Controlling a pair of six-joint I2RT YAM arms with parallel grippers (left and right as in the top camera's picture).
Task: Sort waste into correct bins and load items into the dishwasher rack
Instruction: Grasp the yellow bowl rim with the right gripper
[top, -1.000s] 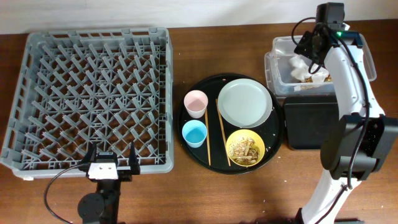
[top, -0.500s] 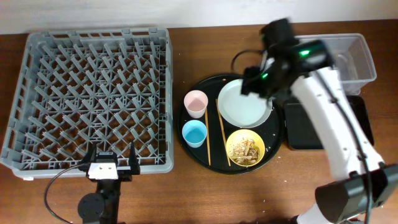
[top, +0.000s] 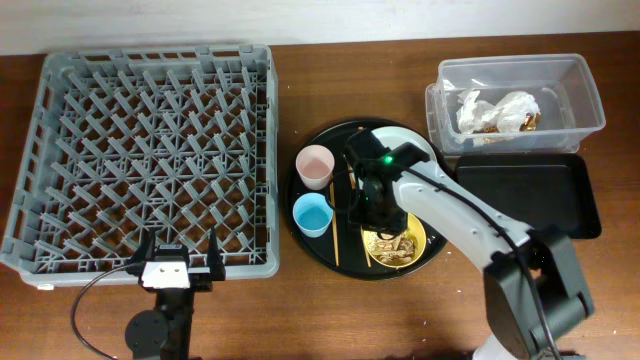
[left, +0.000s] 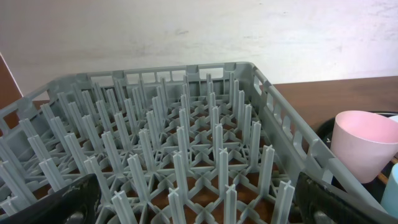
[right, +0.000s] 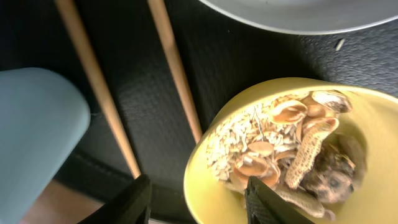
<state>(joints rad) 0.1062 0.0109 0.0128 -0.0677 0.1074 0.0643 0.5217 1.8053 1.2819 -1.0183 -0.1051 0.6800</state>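
Item under my right arm: bowl (top: 421, 232), yellow, on the round tray (top: 347, 252) at its front right, loaded with scraps (right: 298, 143), beige flakes and brown ridged pieces. Right gripper (right: 196, 204): jaws spread, holding nothing, one finger outside the bowl over the tray's black floor, the other above the scraps, so the rim lies between them; whether either touches I cannot tell. Left gripper (left: 199, 208): jaws spread and empty, well off the tray's left, at the front edge of the rack (top: 150, 52). Also on the tray: plate (top: 420, 150) at back right, partly under my arm; pink cup (top: 314, 165) at back left; blue cup (top: 312, 213) at front left; chopsticks (top: 334, 225) lying front to back through the middle, one just beside the bowl. Right of the tray, back: tub (top: 590, 100) holding napkin (top: 475, 110) and wrapper (top: 525, 118). Right of the tray, front: black bin (top: 520, 195). Handling, as I judge it: the bowl looks rigid, light and glossy, so a shallow pinch could slide off; the load is loose and would spill at any tilt. I would take the rim where the jaws straddle it, one finger inside and one outside, deep enough to bite the wall, lift level, and tip only over a bin. The near chopstick may get dragged along.
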